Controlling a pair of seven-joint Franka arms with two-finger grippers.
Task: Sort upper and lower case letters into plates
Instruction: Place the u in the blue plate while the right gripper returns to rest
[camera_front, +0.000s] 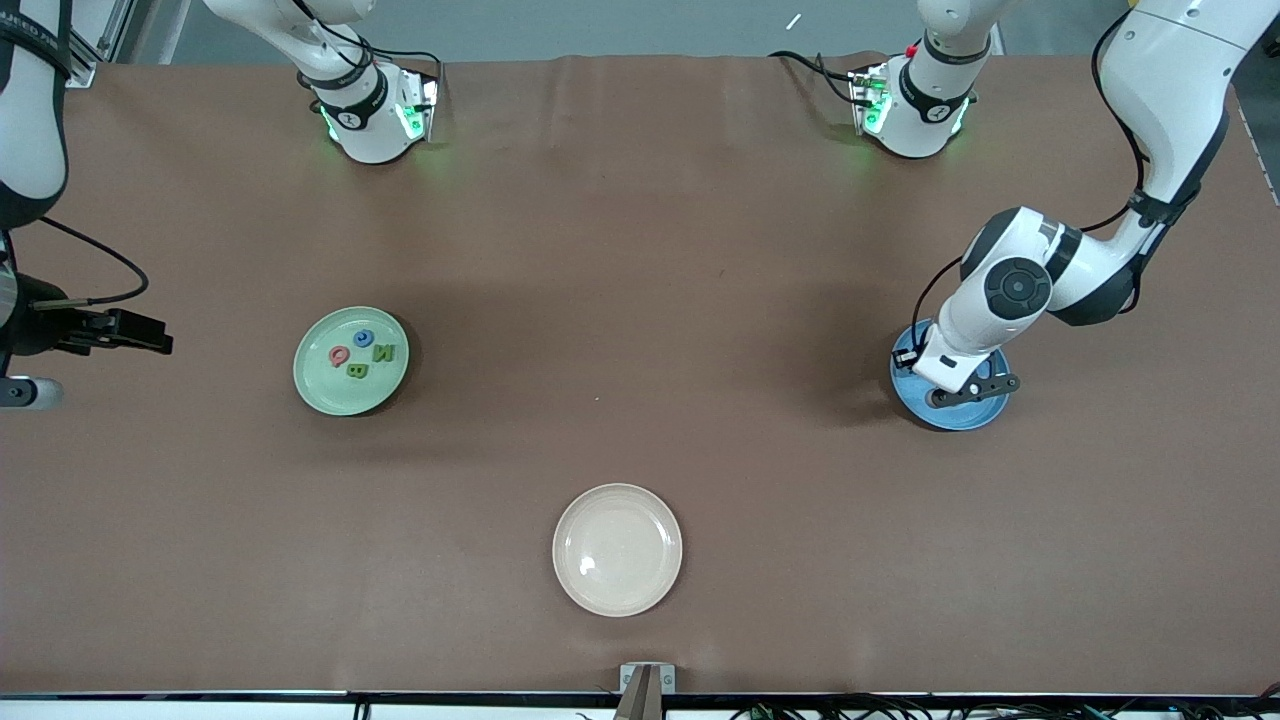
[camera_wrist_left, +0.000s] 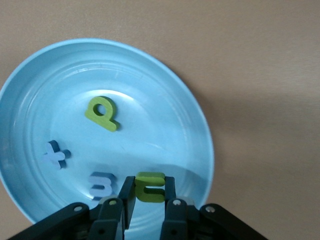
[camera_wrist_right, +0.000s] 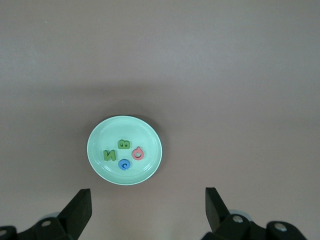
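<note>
Brown table covering (camera_front: 640, 250) faintly creased, grey floor (camera_front: 620, 25) along its upper edge

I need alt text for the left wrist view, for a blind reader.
The left gripper is shut on a green letter over a blue plate. In the plate lie a green letter p and two pale blue letters.

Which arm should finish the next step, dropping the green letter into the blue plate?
Left. Its gripper is shut on the green letter over the blue plate.
</note>
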